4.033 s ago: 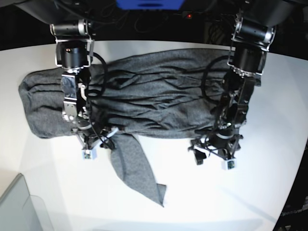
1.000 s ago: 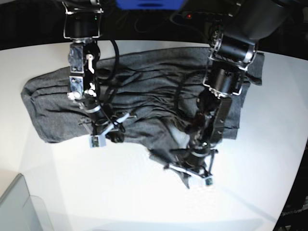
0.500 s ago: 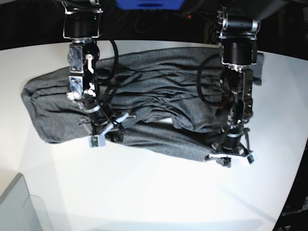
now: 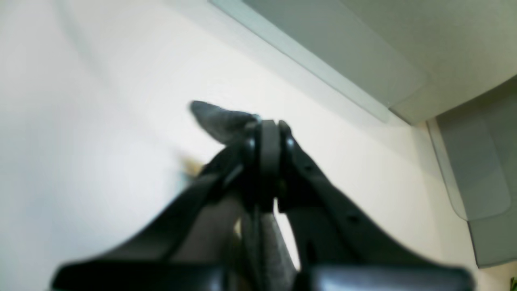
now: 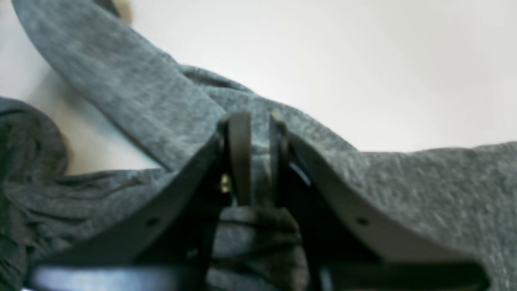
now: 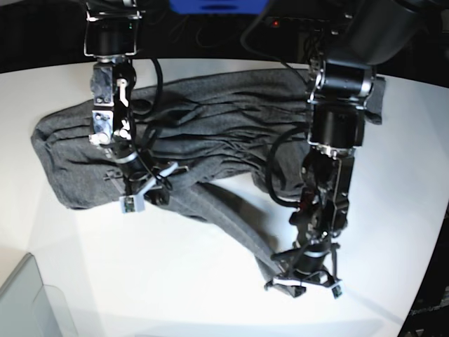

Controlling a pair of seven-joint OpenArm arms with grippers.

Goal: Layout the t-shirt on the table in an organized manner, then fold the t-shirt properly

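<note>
Where the left claw [image 4: 268,133] pinches the t-shirt [image 6: 210,133] — blurred cuff.

No readable text, labels, brands, numbers or signs in any view. T-shirt [image 6: 210,133], counter [image 6: 175,281] and both arms show no legible markings; wrist views too blurred for lettering.

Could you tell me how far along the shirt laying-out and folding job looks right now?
Early. Done: the t-shirt body lies spread, still wrinkled, on the table. In hand: the left gripper pinches the sleeve end away from the body; the right gripper pinches fabric at the body's lower edge. Left: smoothing and every fold.
</note>
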